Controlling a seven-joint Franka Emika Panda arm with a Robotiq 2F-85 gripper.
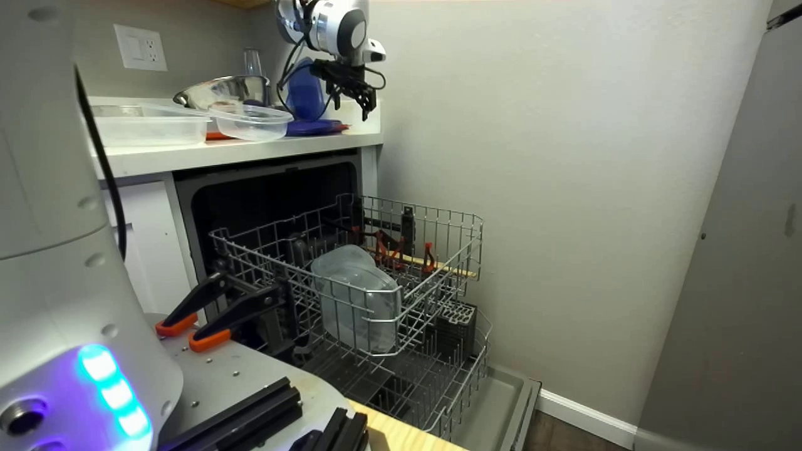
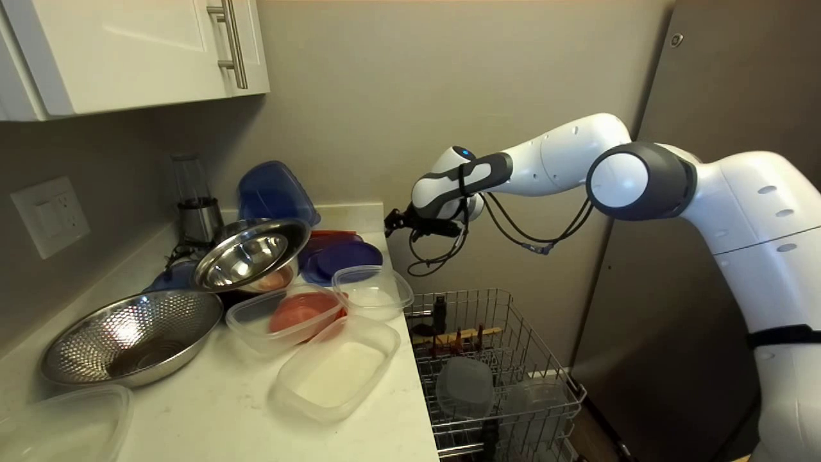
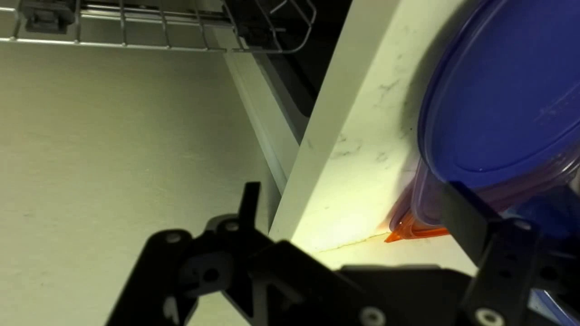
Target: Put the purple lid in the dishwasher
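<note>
The purple lid [image 2: 349, 256] is a flat, round, dark blue-purple disc lying on top of other lids on the white counter, near its wall end. In an exterior view it is a thin dark edge [image 1: 313, 128]. It fills the right of the wrist view [image 3: 507, 99]. My gripper [image 3: 355, 184] is open and empty. In both exterior views the gripper [image 1: 352, 108] [image 2: 392, 224] hangs above and beside the counter's end, apart from the lid. The dishwasher [image 1: 263, 194] is open below the counter, its upper rack [image 1: 269, 257] pulled out. The rack also shows in the wrist view [image 3: 122, 45].
A blue lid [image 2: 276, 192] leans upright behind the purple lid. An orange-red lid [image 3: 412, 231] lies under it. Clear containers [image 2: 340, 372], a steel bowl [image 2: 250, 256] and a colander [image 2: 135, 340] stand on the counter. The rack holds clear containers [image 1: 357, 300] and utensils. A wall [image 1: 551, 156] stands close by.
</note>
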